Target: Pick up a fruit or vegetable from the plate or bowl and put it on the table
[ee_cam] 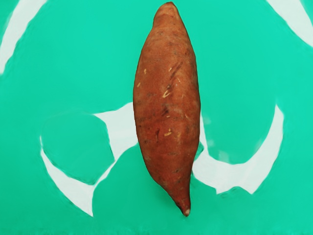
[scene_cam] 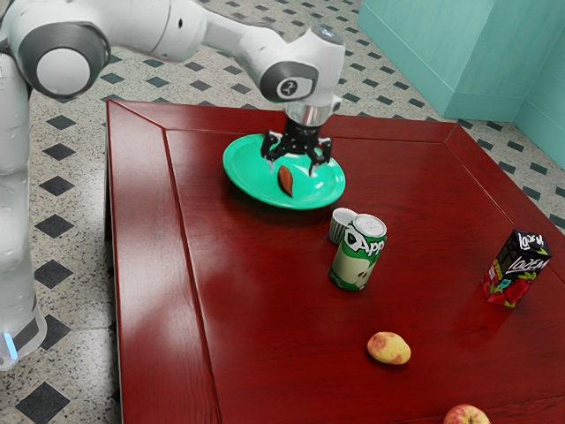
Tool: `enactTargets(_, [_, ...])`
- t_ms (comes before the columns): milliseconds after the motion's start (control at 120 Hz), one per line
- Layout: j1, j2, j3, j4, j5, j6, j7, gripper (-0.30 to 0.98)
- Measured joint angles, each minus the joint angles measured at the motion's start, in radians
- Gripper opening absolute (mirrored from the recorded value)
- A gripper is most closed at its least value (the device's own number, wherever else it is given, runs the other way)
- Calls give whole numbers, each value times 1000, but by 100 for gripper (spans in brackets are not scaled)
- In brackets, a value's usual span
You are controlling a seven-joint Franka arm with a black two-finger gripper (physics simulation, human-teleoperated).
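Observation:
My gripper (scene_cam: 294, 168) hangs over the green plate (scene_cam: 243, 181) at the table's far side, its two fingers spread wide in the exterior view. Below and between them, a reddish-brown sweet potato (scene_cam: 285, 180) lies on the plate, touched by neither finger as far as I can tell. In the wrist view the sweet potato (ee_cam: 167, 103) is seen whole from above, long and tapered at both ends, on the green plate (ee_cam: 88, 49) with its white glare patches.
A small ribbed white cup (scene_cam: 339, 225) and a green soda can (scene_cam: 358, 253) stand close beside the plate. Farther off are a dark juice carton (scene_cam: 516, 268), a yellow-red potato (scene_cam: 388, 348) and an apple (scene_cam: 465, 415), all on the red wooden table (scene_cam: 274, 336).

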Motion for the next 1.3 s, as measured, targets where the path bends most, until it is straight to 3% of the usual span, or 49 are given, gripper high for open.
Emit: enactTargets(1300, [65,105,10,53,-20,31,50,67])
